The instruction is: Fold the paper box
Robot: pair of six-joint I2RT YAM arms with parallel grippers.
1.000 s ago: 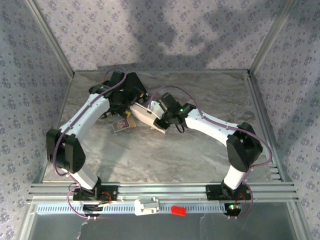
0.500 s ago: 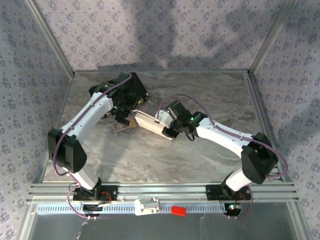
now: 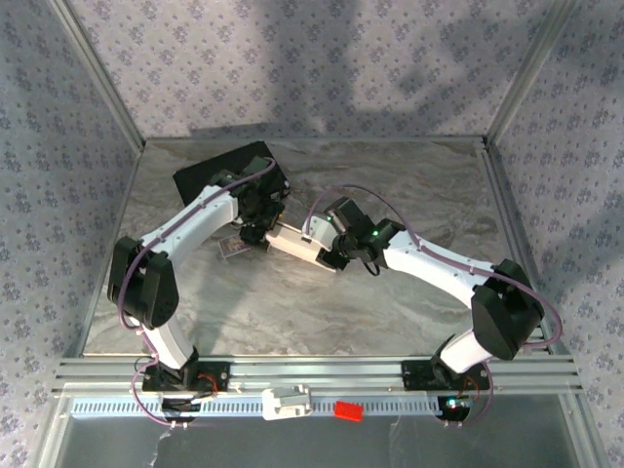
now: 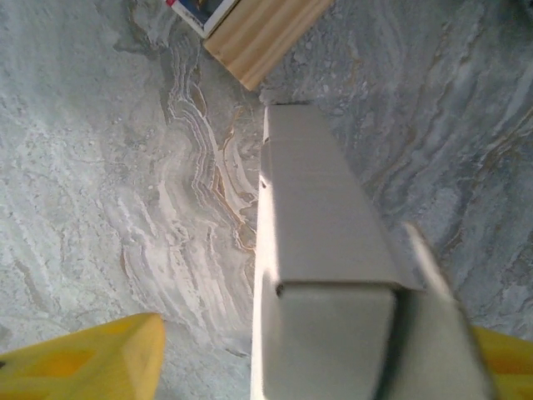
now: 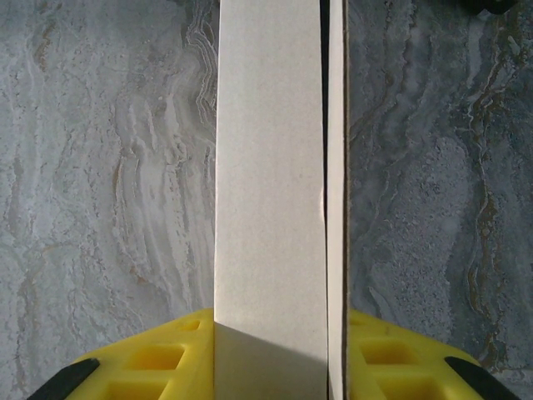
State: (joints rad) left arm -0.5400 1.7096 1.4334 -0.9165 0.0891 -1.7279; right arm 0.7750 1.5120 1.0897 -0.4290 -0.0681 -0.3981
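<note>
The white paper box is held a little above the table's middle, long and narrow. My right gripper is shut on its right end; in the right wrist view the box runs straight out from between the yellow fingers, with a thin flap standing along its right side. My left gripper straddles the box's left end. In the left wrist view the box end sits between the jaws. The left finger stands apart from it with bare table between. The left gripper is open.
A black case lies at the back left, partly under the left arm. A tiny printed card lies just left of the box, and beside it is a wooden block. Patterned walls and metal rails enclose the table.
The left arm swung from over the black case down to the box's left end and its jaws have narrowed. The right gripper kept its hold on the box.
</note>
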